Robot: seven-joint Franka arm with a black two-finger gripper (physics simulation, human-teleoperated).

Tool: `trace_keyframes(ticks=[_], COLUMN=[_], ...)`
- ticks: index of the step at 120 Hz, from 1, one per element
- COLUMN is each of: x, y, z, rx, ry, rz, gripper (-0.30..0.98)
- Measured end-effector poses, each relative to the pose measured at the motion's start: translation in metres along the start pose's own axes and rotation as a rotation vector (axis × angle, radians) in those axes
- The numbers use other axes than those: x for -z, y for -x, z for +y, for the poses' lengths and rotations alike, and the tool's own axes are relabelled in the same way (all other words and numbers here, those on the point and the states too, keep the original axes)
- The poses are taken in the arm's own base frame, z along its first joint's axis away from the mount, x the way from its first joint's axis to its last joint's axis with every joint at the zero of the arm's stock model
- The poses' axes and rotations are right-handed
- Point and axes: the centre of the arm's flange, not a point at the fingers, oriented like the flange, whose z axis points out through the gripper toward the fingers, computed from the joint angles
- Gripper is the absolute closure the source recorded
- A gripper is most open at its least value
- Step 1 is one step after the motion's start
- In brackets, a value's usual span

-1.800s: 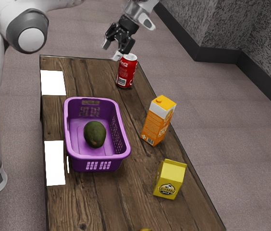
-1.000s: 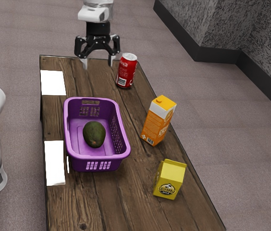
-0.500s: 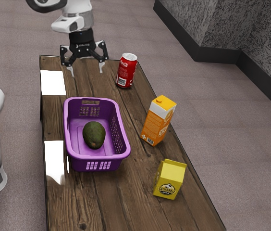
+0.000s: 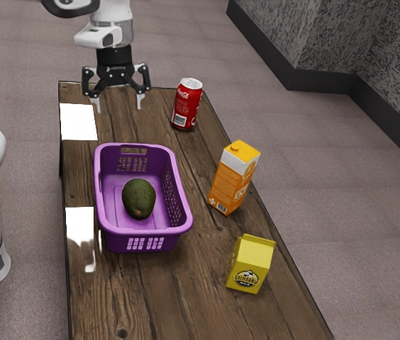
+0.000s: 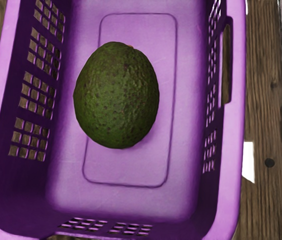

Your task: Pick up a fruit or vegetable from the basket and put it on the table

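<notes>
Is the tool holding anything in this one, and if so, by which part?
Nothing is held: the tool stands open with its fingers apart, and the avocado lies in the basket.

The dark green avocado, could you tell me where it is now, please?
The dark green avocado lies inside the purple plastic basket, to the exterior view's left of the tall orange carton.

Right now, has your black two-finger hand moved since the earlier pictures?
Yes. My black two-finger hand has shifted toward the exterior view's left, away from the red cylindrical Coca-Cola can, which stands where it did.
</notes>
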Motion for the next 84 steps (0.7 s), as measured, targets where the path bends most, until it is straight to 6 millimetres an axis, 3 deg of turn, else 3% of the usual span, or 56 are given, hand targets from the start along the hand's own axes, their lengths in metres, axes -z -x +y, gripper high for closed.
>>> trace_keyframes(ticks=[42, 59, 84], x=[-0.037, -0.060, -0.063], y=[0.000, -0.001, -0.018], z=[-0.004, -0.023, -0.035], rx=[-0.010, -0.033, -0.094], ry=[0.043, 0.044, -0.003], rz=[-0.053, -0.121, -0.142], gripper=[0.00, 0.00, 0.00])
